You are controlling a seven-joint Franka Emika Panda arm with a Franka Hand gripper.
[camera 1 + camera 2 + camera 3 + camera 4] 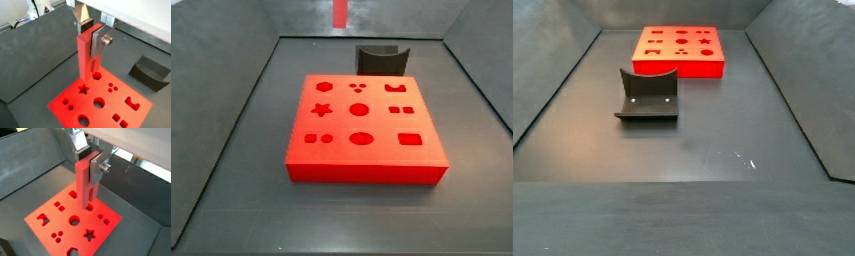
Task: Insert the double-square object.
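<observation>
My gripper [90,40] is shut on the double-square object [85,62], a slim bright-red peg held upright by its upper end; both also show in a wrist view, the gripper [89,165] and the peg [85,190]. The peg hangs above the big flat red block [73,97] with shaped holes, clear of its top face [60,214]. In a side view only the peg's lower end [339,12] shows at the upper edge, high above the block [365,172]; the gripper is out of frame there. The block [680,68] lies at the far end of the floor.
A dark curved holder [381,58] stands on the floor beside the block, also seen in a wrist view [150,72] and a side view [647,95]. Grey walls [231,20] enclose the dark floor [700,140].
</observation>
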